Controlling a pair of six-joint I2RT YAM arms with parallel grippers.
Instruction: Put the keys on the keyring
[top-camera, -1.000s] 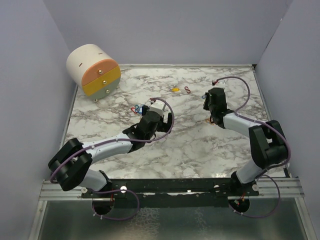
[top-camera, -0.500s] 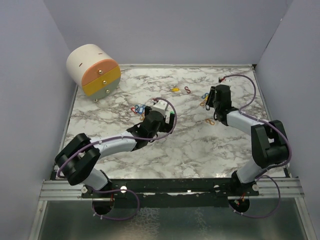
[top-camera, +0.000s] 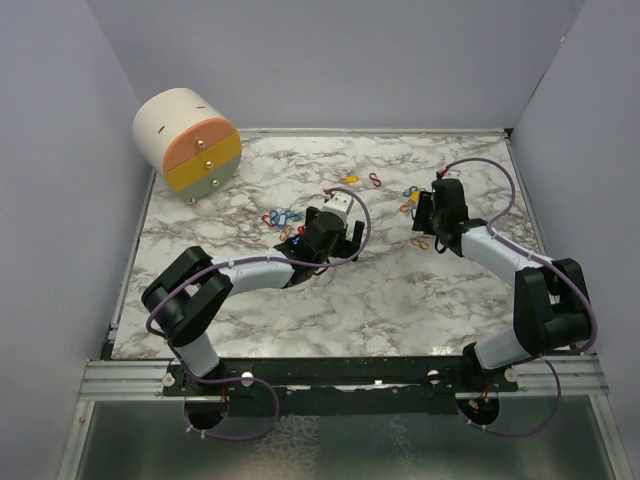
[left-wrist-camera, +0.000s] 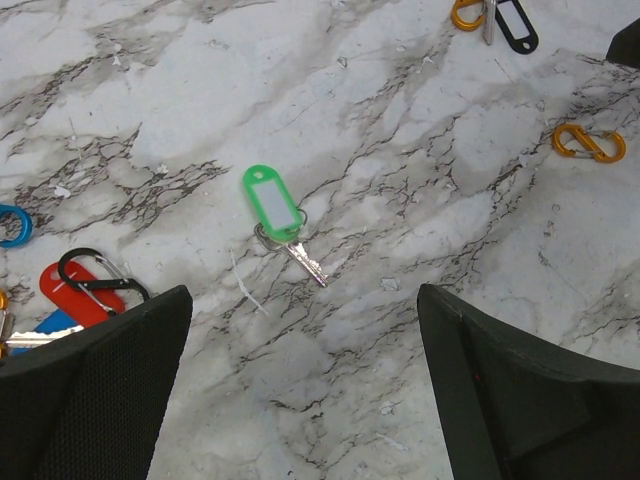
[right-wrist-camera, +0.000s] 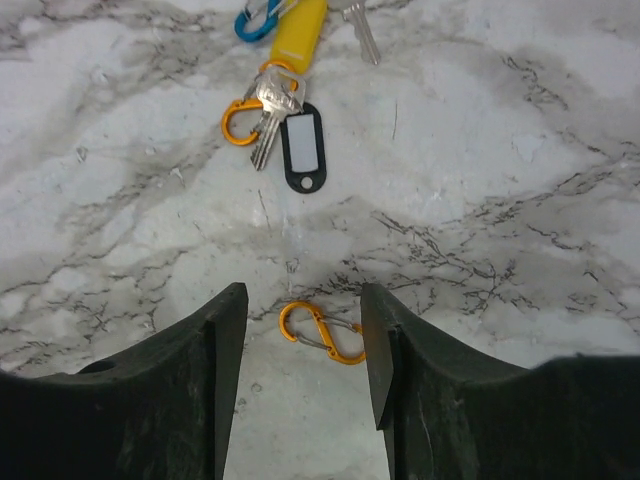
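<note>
A green key tag with a small metal key lies flat on the marble, just ahead of my open left gripper, which holds nothing. My right gripper stands open over an orange S-shaped keyring clip lying on the table between its fingers, close to the right one. Beyond it lie a black key tag with keys on another orange clip, and a yellow tag. From above, the left gripper is mid-table and the right gripper is to its right.
A red tag with a black carabiner lies left of the left gripper. From above, a yellow tag and a red S-clip lie farther back. A round drawer box stands at the back left corner.
My right gripper has gone from shut to open and has shifted slightly to the front and right. My left arm has swung right, away from the red and blue cluster.
</note>
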